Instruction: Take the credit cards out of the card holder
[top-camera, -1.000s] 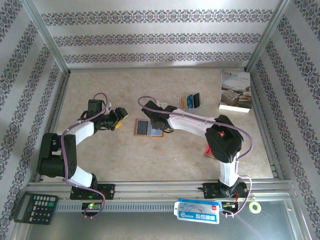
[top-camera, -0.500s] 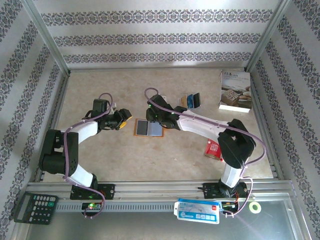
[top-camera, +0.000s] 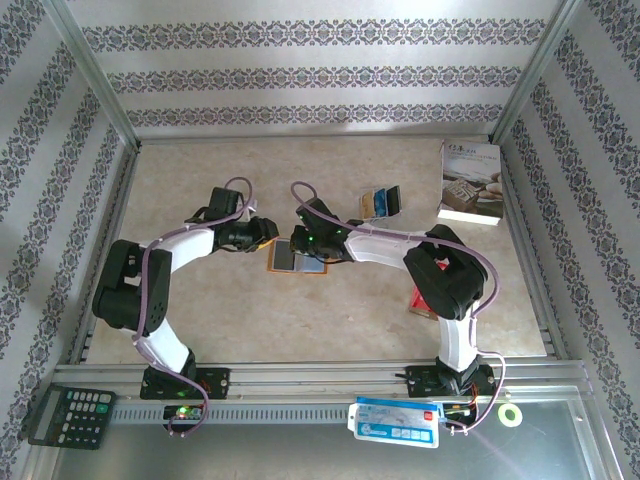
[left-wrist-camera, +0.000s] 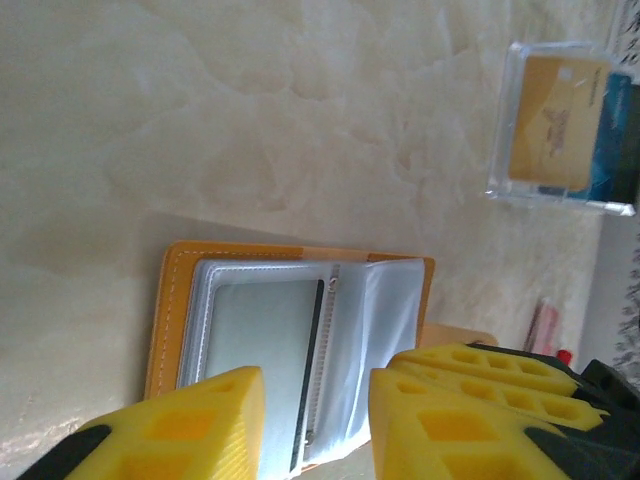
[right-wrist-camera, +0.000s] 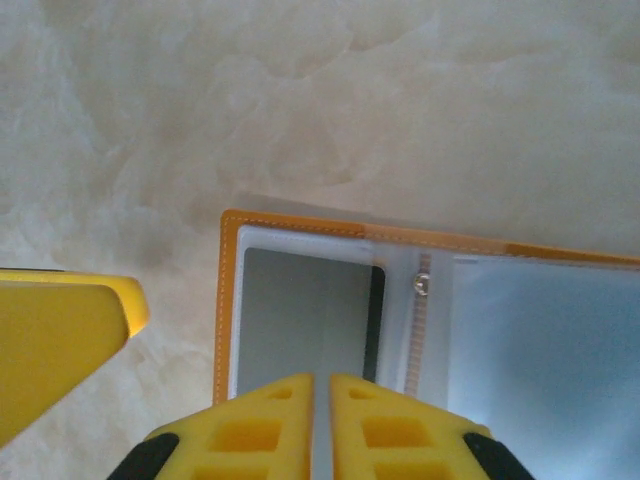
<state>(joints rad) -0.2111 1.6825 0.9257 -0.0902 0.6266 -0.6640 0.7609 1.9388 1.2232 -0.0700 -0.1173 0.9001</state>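
Top cam: high, near edge, looks down. Wrist cams: close, facing down; all share card holder.

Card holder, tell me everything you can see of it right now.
The card holder lies open and flat on the beige marbled table. It has an orange leather-like cover with pale stitching. Inside are clear plastic sleeves over grey-blue panels, with a small metal stud near the fold. The right end effector, shut, sits at its edge. The left end effector, open, hovers over it. Whether either grips it is unclear.
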